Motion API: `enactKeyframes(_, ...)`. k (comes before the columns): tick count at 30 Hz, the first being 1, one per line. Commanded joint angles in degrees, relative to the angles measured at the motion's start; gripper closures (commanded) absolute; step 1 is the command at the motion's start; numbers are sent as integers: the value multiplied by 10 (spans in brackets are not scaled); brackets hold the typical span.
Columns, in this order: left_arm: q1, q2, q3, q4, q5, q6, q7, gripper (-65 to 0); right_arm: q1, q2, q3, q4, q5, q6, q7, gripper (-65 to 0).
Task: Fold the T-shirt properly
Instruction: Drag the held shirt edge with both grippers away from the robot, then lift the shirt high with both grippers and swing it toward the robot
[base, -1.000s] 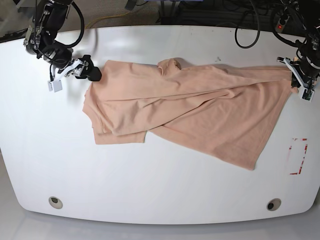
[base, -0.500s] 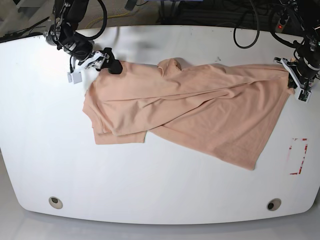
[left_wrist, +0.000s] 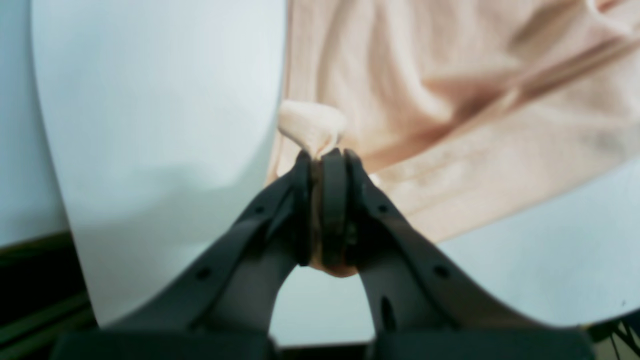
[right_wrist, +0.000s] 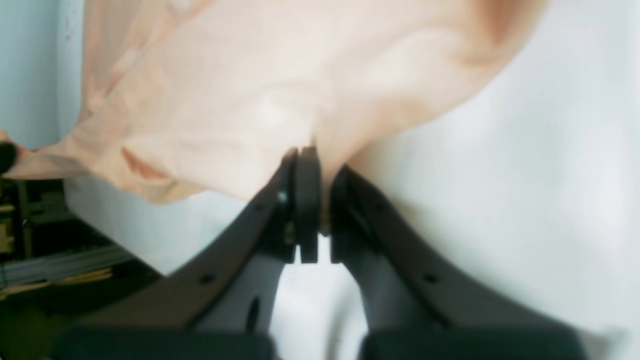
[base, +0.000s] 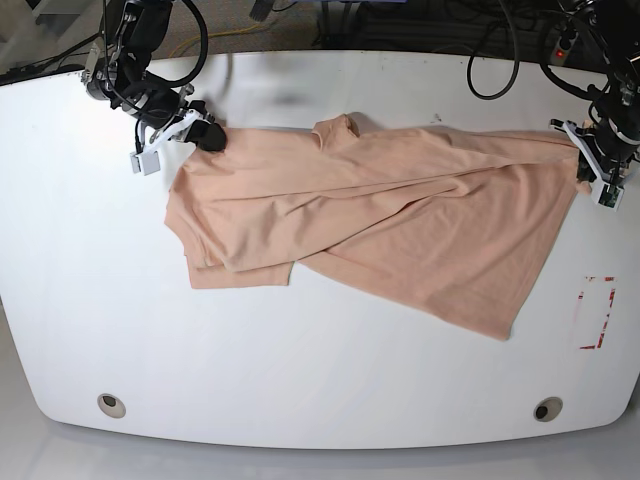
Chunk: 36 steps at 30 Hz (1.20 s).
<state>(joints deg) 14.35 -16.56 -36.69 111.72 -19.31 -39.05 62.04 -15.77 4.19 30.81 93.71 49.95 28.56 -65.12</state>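
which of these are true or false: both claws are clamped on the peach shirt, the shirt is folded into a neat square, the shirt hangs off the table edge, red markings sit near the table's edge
1. Both claws are clamped on the peach cotton T-shirt. True: the left claw and right claw each pinch fabric.
2. The shirt is folded into a neat square. False: it lies spread and wrinkled.
3. The shirt hangs off the white table. False: it lies wholly on it.
4. Red markings sit near the table's edge. True.

A: What lies on the table (base: 320, 380)?
B: The T-shirt (base: 380, 220), spread near the far edge.
A: And the arms?
B: Right gripper (base: 205, 133) and left gripper (base: 583, 160) at opposite ends.
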Motion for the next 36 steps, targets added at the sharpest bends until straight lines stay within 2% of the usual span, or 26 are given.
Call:
enactKeyframes(1,-10,-10,-3,8,-3,4,-11,0,-9,18,2,22,17,8,4,0)
enactKeyframes(5,-23,-10,14,8,-2,4,-11,0,-48,25,2,87,17,8,5,0)
enactKeyframes(12,-24,-5,53,10,79,1,-16,0,-142,35,8,201,17,6,5,0)
enactKeyframes(14,-21,-1,63,9,90,1,-37,0,-163,36,23,213,17,6,5,0)
enactKeyframes(19,-2,30,102,7,147,4,-135,0,-172,39,50,216,14,3,5,0)
enactKeyframes(22,-2,61,133,8,195,12,-187,0,-145,41,66,215,12,2,5,0)
enactKeyframes(26,-35,109,161,8,240,46,-244,0,-97,67,66,215,-31,2,5,0)
enactKeyframes(31,-96,137,188,8,268,74,-248,0,-5,74,63,203,-88,6,3,0)
enactKeyframes(36,-166,153,220,7,301,95,-247,0,111,114,16,153,-137,8,3,0)
